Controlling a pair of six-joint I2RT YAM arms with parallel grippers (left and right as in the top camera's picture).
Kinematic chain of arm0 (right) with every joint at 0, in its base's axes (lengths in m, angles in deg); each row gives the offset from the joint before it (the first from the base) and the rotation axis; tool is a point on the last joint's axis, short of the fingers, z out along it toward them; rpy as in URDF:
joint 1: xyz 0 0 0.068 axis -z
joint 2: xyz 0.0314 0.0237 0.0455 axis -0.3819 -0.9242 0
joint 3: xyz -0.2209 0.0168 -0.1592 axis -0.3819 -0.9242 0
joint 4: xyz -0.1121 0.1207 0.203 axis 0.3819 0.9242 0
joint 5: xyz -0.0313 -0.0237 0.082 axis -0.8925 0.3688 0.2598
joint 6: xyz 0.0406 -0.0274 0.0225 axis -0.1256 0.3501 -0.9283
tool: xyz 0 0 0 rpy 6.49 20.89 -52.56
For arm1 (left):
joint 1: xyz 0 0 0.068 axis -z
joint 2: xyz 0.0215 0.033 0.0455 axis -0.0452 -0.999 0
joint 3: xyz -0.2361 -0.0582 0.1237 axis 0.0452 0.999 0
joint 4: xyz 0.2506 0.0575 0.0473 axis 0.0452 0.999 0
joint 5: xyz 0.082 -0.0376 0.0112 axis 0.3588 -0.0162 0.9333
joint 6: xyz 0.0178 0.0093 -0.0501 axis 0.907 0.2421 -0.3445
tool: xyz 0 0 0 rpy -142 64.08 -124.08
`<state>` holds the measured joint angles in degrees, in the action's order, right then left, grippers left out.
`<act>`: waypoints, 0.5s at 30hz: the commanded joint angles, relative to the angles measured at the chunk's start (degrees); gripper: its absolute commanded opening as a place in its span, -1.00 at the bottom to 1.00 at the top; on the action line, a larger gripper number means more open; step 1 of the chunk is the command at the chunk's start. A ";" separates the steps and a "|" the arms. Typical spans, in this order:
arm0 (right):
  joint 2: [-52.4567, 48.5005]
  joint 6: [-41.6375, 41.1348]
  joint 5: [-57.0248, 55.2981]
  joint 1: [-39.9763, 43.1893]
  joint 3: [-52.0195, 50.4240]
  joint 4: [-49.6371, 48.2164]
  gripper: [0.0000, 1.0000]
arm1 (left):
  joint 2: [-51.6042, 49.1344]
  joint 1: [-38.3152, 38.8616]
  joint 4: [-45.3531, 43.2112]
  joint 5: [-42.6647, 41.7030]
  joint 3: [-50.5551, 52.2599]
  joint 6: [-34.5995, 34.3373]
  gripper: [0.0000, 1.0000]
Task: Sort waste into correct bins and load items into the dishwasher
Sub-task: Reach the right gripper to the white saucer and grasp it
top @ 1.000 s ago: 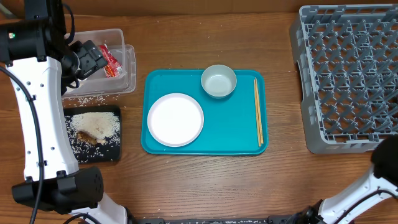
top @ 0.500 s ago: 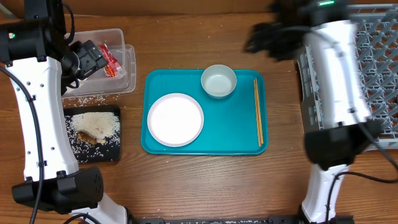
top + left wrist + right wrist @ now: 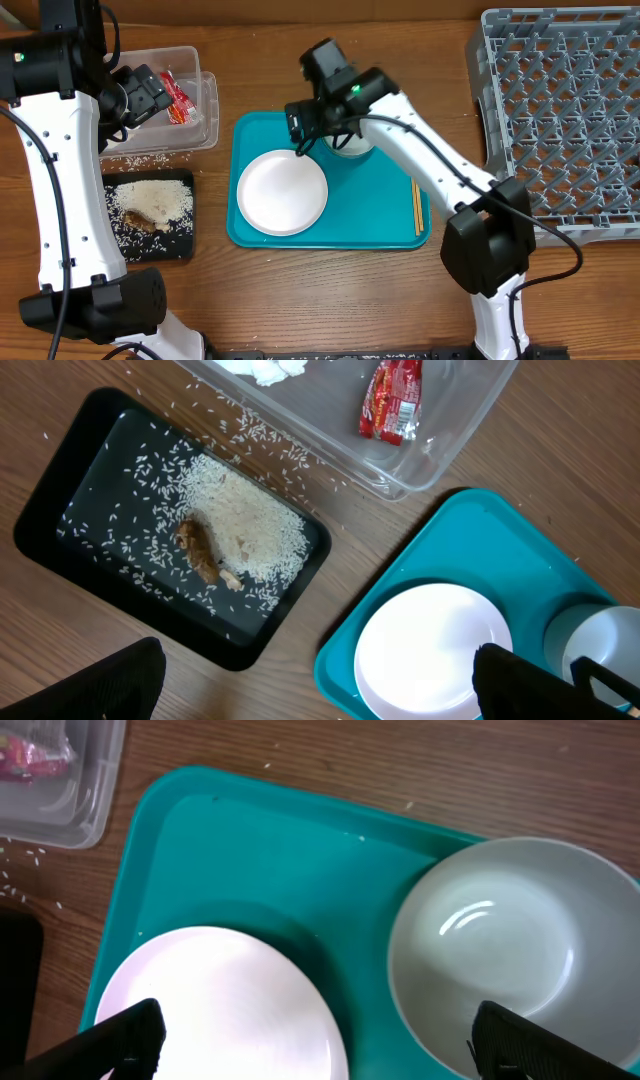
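A white plate (image 3: 282,192) and a pale grey-green bowl (image 3: 352,150) sit on the teal tray (image 3: 250,135), with wooden chopsticks (image 3: 418,210) along its right side. My right gripper (image 3: 305,125) is open and empty, above the tray between plate (image 3: 215,1005) and bowl (image 3: 510,950). My left gripper (image 3: 140,95) is open and empty over the clear tub (image 3: 205,110), which holds a red wrapper (image 3: 392,400) and white tissue (image 3: 265,368). The black tray (image 3: 60,490) holds rice (image 3: 245,525) and a brown food piece (image 3: 200,550). The grey dish rack (image 3: 560,110) is empty. No white bowl or cup shows.
Loose rice grains (image 3: 140,160) lie on the wood between the tub and the black tray. My right arm (image 3: 440,170) crosses over the tray's right half and hides part of the bowl and chopsticks. The rack fills the far right.
My right arm has swung in from the right edge to above the teal tray, near the plate and bowl. The left arm has not moved.
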<state>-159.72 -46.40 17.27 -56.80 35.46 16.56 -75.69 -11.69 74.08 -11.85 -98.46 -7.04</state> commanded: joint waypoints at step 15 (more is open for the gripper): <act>-0.50 -2.14 0.17 0.52 0.20 -0.20 1.00 | -0.48 0.13 0.09 0.50 -0.44 -0.52 0.99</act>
<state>-159.72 -48.23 17.73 -56.67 35.39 16.12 -75.69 -11.69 74.08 -11.85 -98.46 -7.04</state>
